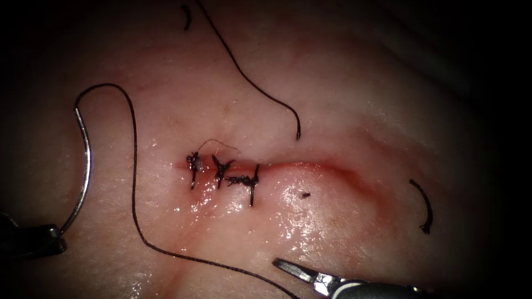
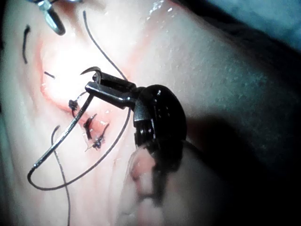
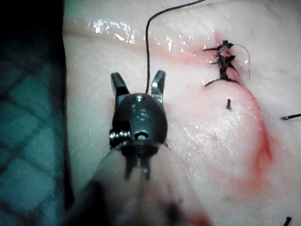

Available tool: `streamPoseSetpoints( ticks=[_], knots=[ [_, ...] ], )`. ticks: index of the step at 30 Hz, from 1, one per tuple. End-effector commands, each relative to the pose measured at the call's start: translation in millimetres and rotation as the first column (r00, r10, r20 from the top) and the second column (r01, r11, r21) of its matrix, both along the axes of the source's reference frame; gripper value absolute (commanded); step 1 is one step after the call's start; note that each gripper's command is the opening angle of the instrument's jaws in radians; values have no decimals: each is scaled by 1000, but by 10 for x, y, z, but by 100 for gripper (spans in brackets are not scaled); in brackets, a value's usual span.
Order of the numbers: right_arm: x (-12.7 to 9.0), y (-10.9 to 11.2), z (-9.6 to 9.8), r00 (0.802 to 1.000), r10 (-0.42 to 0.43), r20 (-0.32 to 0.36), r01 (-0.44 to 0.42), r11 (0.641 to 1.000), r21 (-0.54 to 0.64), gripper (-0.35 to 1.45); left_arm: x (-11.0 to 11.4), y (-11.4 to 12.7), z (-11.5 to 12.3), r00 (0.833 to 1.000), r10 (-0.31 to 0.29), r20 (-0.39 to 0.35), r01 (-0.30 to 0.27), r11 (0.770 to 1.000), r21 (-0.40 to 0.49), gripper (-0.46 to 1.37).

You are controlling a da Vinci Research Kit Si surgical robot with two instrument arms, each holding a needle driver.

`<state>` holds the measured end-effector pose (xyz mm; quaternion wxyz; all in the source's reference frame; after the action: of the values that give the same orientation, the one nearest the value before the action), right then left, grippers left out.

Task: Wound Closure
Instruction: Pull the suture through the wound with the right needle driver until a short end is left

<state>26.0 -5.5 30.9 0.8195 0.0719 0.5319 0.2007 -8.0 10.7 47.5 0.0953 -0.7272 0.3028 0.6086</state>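
Observation:
My left tool (image 1: 58,235), low on the left of the cut (image 1: 327,165), is shut on the curved needle (image 1: 86,166) close to its pointed end. The needle is out of the tissue (image 1: 343,99) and arcs up from the jaws to its thread end. In the left wrist view the jaws (image 2: 91,87) clamp the needle (image 2: 61,141), and a short hooked tip sticks out past them. The black thread (image 1: 134,182) loops from the needle down across the tissue toward my right tool (image 1: 284,264). That tool (image 3: 138,84) is open and holds nothing; the thread (image 3: 147,42) runs between its jaws.
Three dark stitches (image 1: 221,173) close the left part of the cut; its right part curves on as a red line. A long loose thread (image 1: 249,83) lies above the cut. Cut ends of thread (image 1: 425,206) lie at the far right and top left.

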Motion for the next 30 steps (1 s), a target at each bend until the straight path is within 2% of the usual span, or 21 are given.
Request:
streamPoseSetpoints(
  ticks=[1,3,7,10,16,23,30],
  knots=[
    [0,0,0,1000,-3,-4,3,1000,1,113,0,0,0,1000,4,-2,-4,1000,0,-35],
    [-1,0,0,1000,-3,-4,3,1000,1,114,0,0,0,1000,4,-2,-4,1000,0,-35],
    [-11,1,0,1000,-4,-10,4,1000,0,99,-1,-1,-1,1000,4,-2,-4,1000,0,-35],
    [-18,6,1,1000,3,-13,-3,1000,1,94,-1,-1,-1,1000,4,-2,-4,1000,0,-35],
    [-34,37,9,999,31,-17,-31,999,-9,90,-1,-1,-1,1000,4,-2,-4,1000,0,-35],
    [-43,75,32,998,55,-3,-55,998,-14,89,-2,-1,-1,1000,3,-2,-3,1000,0,-35],
    [-43,92,57,998,69,15,-69,998,-14,92,-5,-2,4,1000,2,-3,-2,1000,-4,-35]
  ],
)
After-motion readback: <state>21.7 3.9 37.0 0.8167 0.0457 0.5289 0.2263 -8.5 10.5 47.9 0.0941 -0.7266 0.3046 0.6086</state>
